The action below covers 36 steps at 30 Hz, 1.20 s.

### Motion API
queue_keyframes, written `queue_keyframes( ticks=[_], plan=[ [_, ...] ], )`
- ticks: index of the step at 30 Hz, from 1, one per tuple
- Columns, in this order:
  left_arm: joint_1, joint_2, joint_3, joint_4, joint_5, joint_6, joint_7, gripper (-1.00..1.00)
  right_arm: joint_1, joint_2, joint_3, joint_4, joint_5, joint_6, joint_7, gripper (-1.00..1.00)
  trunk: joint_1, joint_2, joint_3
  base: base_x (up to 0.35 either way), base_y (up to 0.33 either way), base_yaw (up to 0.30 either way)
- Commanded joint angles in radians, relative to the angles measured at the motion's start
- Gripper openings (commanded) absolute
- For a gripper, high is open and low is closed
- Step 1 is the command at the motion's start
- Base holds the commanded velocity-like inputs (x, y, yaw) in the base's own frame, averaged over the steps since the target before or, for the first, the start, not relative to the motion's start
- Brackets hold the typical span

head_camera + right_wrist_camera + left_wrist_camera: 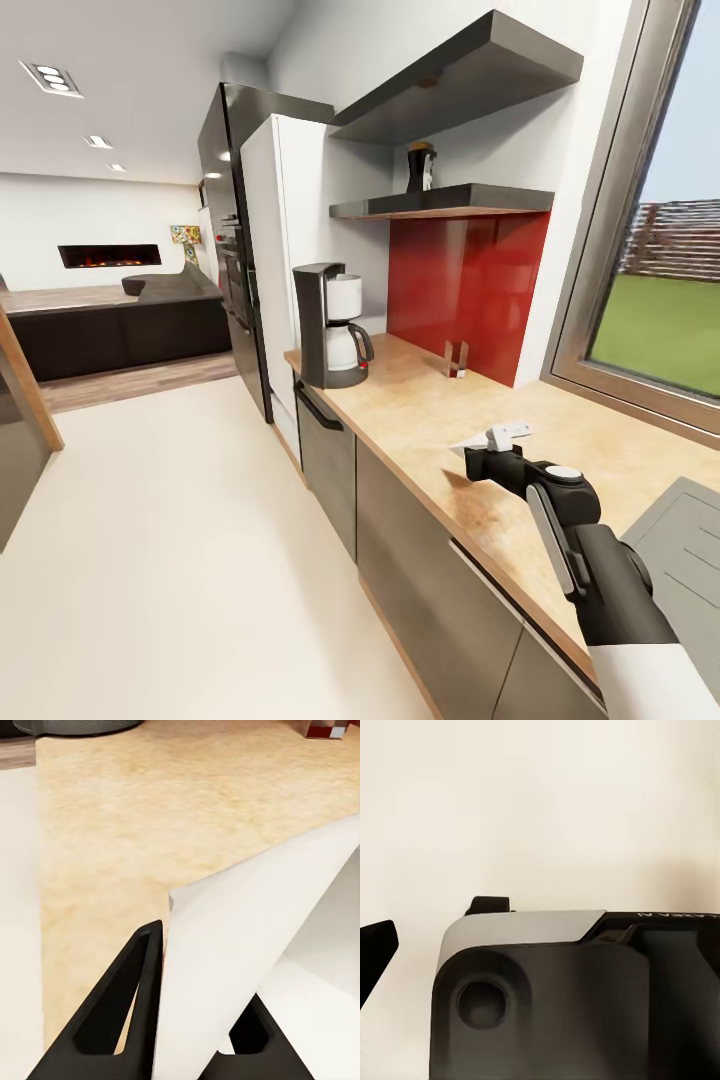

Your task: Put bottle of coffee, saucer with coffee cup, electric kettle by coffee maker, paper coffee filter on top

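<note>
A: Nearest? The right gripper [487, 452], arm reaching over the countertop [420, 400]. The right wrist view shows its black fingers [124, 1009] clamped on the paper coffee filter [240, 967], white sheet pinched between them, hanging just above the wood grain.

B: And in the head view, filter [478, 441] sticks out at the gripper tip, over the counter's front half. Steel sink [680, 530] to the arm's right.

A: Left gripper [375, 952]? Two dark fingers show wide apart in the left wrist view over pale floor; it's open.

B: Further on: small clear holder with red base [456, 360] by the red backsplash [465, 280]. Then the coffee maker [332, 325] at the counter's far end, upright, white carafe in place, well apart from the filter.

A: Above it, the kitchen shelf [440, 203] with a dark item [421, 166] standing on it. Too small to identify.
</note>
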Motion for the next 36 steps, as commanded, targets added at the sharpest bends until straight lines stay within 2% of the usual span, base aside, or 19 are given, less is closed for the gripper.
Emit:
queue_keyframes(
  ticks=[1, 3, 5, 8, 23, 26, 30, 31, 36],
  plan=[
    [0.000, 0.000, 0.003, -0.002, 0.000, -0.001, 0.000, 1.00, -0.001, -0.001, 0.000, -0.001, -0.002, 0.005, 0.001, -1.00, 0.000, -0.001, -0.001, 0.000, 0.000, 0.000],
    [0.000, 0.000, 0.003, -0.002, 0.000, -0.001, 0.000, 1.00, -0.001, -0.001, 0.000, -0.001, -0.002, 0.005, 0.002, -1.00, 0.000, -0.001, -0.001, 0.000, 0.000, 0.000],
    [0.000, -0.012, 0.006, 0.007, 0.004, -0.007, -0.009, 1.00, 0.011, -0.012, 0.004, 0.010, -0.007, 0.004, 0.015, -1.00, 0.000, -0.001, -0.001, 0.000, 0.000, 0.000],
    [0.000, -0.028, 0.007, 0.005, 0.004, -0.006, -0.008, 1.00, 0.028, -0.013, 0.004, 0.007, -0.010, 0.019, 0.017, -1.00, 0.000, -0.001, -0.001, 0.000, 0.000, 0.000],
    [0.000, -0.032, 0.006, -0.001, 0.004, -0.006, -0.007, 1.00, 0.037, -0.013, 0.005, -0.005, -0.010, 0.039, 0.018, -1.00, 0.000, -0.001, -0.001, 0.000, 0.000, 0.000],
    [0.001, -0.048, 0.003, -0.013, 0.003, -0.005, -0.005, 1.00, 0.048, -0.009, 0.005, -0.022, -0.009, 0.053, 0.038, -1.00, 0.000, -0.001, -0.001, 0.000, 0.000, 0.000],
    [0.001, -0.051, 0.003, -0.015, 0.003, -0.004, -0.004, 1.00, 0.050, -0.009, 0.005, -0.044, -0.009, 0.073, 0.065, -1.00, 0.000, -0.001, -0.001, 0.000, 0.000, 0.000],
    [0.002, -0.051, 0.003, -0.015, 0.003, -0.004, -0.004, 1.00, 0.051, -0.008, 0.005, -0.090, -0.009, 0.129, 0.140, -1.00, 0.000, -0.001, -0.001, 0.000, 0.000, 0.000],
    [0.001, -0.052, 0.002, -0.016, 0.003, -0.004, -0.004, 1.00, 0.051, -0.007, 0.005, -0.095, -0.010, 0.133, 0.147, -1.00, 0.000, -0.001, -0.001, 0.000, 0.000, 0.000]
  ],
)
